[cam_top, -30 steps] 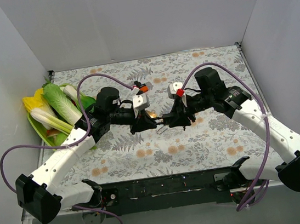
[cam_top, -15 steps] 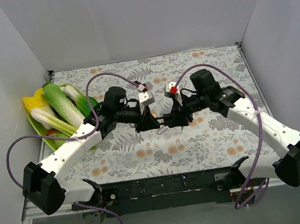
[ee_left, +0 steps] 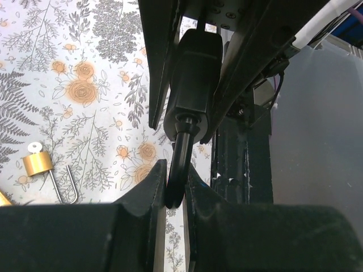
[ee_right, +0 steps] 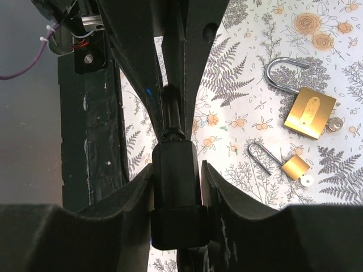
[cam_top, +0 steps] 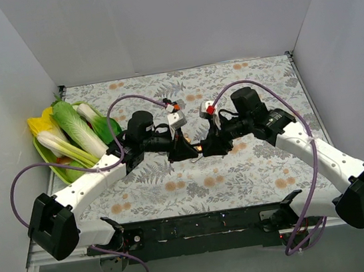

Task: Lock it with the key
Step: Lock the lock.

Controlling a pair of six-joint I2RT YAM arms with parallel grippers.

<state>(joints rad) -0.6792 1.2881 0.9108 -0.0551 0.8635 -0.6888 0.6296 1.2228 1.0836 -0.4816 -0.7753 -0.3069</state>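
My left hand [ee_left: 174, 187] is pinched nearly shut on the tip of a thin black stem [ee_left: 180, 164]. The stem sticks out of a black block [ee_right: 176, 192], and my right hand [ee_right: 177, 170] grips that block by its sides, its fingers partway apart. The two hands meet nose to nose above the middle of the tabletop [cam_top: 241, 175], with the piece held in the air between them. I cannot tell whether the stem is a key.

On the floral cloth just beyond lie two brass padlocks, both with the shackle swung open. The big padlock [ee_right: 309, 113] and the small padlock [ee_right: 295, 166] lie near each other. Greens [cam_top: 74, 130] sit at the tabletop's left edge.
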